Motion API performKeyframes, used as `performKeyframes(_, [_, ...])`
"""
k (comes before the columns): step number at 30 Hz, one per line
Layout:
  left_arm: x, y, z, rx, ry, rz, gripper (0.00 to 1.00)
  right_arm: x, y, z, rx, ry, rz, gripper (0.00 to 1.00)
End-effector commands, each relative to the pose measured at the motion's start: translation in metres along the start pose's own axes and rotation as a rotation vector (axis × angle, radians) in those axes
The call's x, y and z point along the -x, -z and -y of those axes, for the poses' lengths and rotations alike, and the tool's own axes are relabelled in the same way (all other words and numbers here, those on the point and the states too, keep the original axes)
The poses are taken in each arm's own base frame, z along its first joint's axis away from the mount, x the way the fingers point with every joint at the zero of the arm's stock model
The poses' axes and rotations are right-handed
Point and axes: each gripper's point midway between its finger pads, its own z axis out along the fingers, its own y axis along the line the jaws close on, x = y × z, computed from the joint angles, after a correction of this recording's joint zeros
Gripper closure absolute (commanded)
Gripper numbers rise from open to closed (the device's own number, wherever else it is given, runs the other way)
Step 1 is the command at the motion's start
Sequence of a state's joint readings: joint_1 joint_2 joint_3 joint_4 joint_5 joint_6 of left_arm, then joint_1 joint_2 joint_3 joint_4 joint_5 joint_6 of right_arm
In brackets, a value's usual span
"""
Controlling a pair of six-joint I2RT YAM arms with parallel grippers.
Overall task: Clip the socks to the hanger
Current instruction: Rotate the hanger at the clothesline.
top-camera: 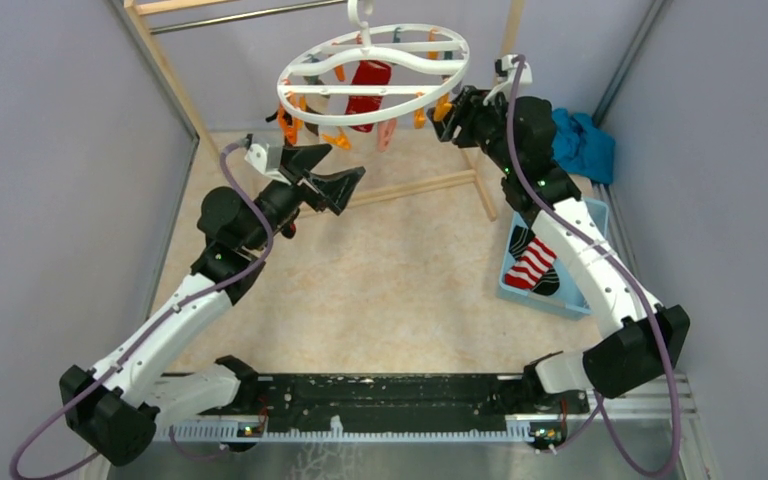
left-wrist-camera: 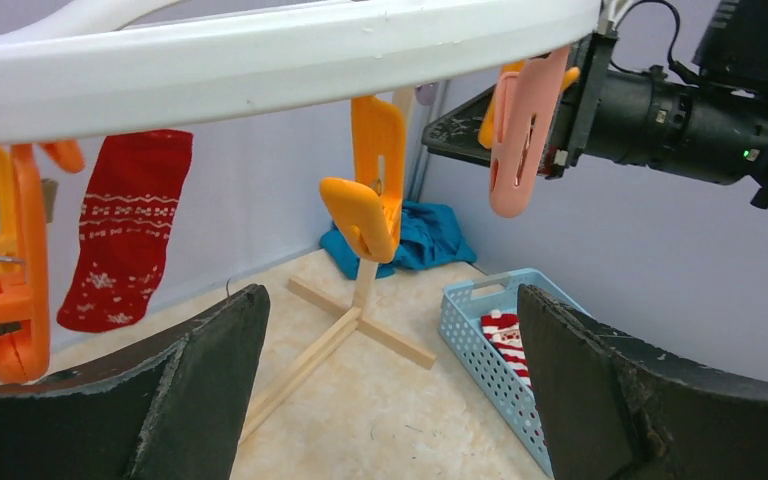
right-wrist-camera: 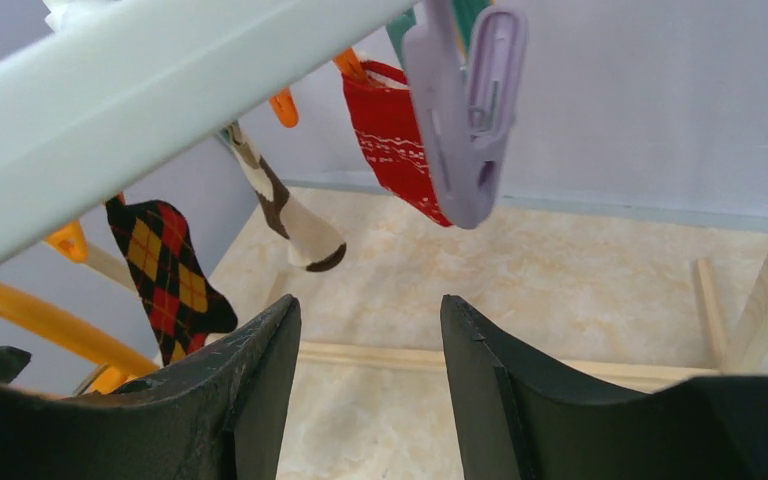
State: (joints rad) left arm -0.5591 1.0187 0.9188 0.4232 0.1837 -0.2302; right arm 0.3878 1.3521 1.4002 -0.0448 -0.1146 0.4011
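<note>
White hanger (left-wrist-camera: 260, 55); red sock (left-wrist-camera: 125, 230), white pattern; argyle sock (right-wrist-camera: 165, 265) black-red-yellow; striped sock (top-camera: 530, 265) red-white; light-blue basket (left-wrist-camera: 480, 335).

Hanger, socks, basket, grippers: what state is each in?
Hanger, hanging by its hook.
Red sock, clipped, hanging.
Argyle sock, hanging from the hanger.
Basket, upright, holding socks.
Striped sock, lying loose in it.
Left gripper, open, empty.
Right gripper, open, empty.

The left arm (top-camera: 175, 325) and right arm (top-camera: 585, 255) wear white shells over black joints, each trailed by a purple cable (top-camera: 507, 120). Fingers (left-wrist-camera: 200, 390) of the left claw (left-wrist-camera: 390, 300) are matte black with chipped edges.
</note>
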Motion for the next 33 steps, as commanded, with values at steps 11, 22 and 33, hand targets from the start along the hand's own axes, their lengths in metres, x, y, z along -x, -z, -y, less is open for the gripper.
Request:
performKeyframes(11, [0.011,-0.021,0.048,-0.24,-0.054,0.07,0.01,0.048,-0.002,-0.043,0.118,0.033,0.121,0.45])
performKeyframes(22, [0.008,-0.011,0.077,-0.283,-0.058,0.053,0.01,0.047,-0.004,-0.05,0.131,0.035,0.119,0.46])
performKeyframes(33, [0.003,-0.041,0.041,-0.101,-0.163,0.064,0.01,0.047,0.016,-0.048,0.116,0.055,0.125,0.46])
